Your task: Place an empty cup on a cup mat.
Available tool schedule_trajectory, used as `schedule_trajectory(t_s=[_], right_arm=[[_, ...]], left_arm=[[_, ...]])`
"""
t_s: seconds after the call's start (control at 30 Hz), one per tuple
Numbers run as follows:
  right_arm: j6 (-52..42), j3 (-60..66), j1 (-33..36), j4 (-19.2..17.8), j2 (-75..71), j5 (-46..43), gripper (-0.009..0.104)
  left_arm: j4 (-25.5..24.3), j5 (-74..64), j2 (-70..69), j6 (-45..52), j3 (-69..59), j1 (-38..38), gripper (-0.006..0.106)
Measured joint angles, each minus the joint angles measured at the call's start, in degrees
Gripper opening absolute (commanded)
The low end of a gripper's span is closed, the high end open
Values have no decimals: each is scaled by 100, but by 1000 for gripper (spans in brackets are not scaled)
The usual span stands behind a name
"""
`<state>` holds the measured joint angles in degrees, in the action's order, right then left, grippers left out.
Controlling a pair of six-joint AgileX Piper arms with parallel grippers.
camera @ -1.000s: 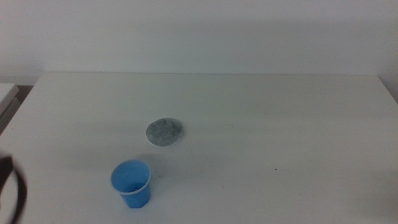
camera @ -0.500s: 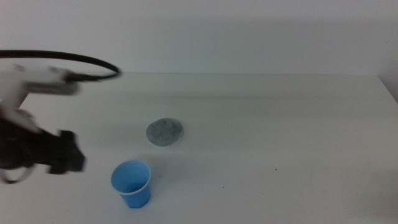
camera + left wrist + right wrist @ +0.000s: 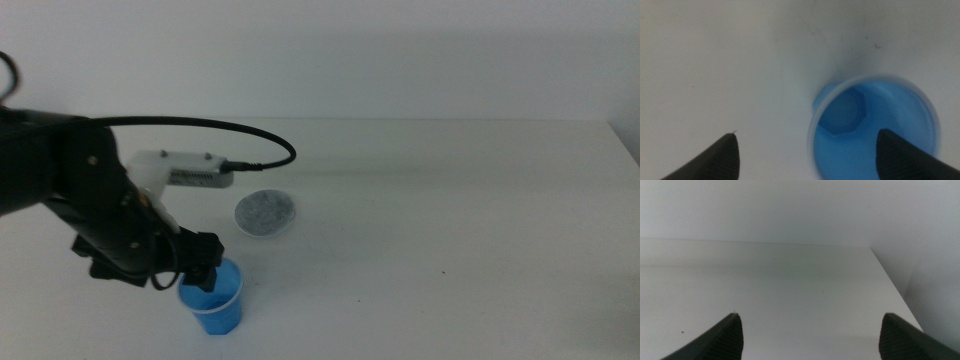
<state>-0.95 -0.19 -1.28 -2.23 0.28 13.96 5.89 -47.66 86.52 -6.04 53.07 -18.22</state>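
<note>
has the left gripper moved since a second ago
Yes. The left gripper has swung in from the table's left edge toward the cup mat and now sits open over the cup, one jaw above its mouth.

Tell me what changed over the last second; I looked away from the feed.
The left gripper swept in from the left side and now hovers, jaws open, over the rim of the cup, one jaw above its mouth. Nothing is grasped. The cup and the cup mat stayed put, apart.

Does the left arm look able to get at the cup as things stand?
Probably yes: the left pincer is open directly above the cup, one jaw over its inside, one outside the rim. Nothing lies between; the cup mat sits apart.
</note>
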Motion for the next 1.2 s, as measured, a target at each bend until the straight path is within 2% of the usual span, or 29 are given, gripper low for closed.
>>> schedule_trajectory(t_s=[0.07,0.17,0.33,0.37,0.5,0.7,0.97,1.2], right_arm=[[0,0,0,0,0,0,93],[0,0,0,0,0,0,93],[0,0,0,0,0,0,93],[0,0,0,0,0,0,93],[0,0,0,0,0,0,93],[0,0,0,0,0,0,93],[0,0,0,0,0,0,93],[0,0,0,0,0,0,93]], left_arm=[[73,85,199,0,0,0,83],[95,166,415,0,0,0,62],[149,209,560,-24,0,0,9],[172,213,568,-34,0,0,1],[253,118,568,-34,236,0,-2],[219,-243,692,-162,1434,0,-2],[85,-856,2114,-169,3427,0,-2],[61,-963,3000,-155,4156,0,-2]])
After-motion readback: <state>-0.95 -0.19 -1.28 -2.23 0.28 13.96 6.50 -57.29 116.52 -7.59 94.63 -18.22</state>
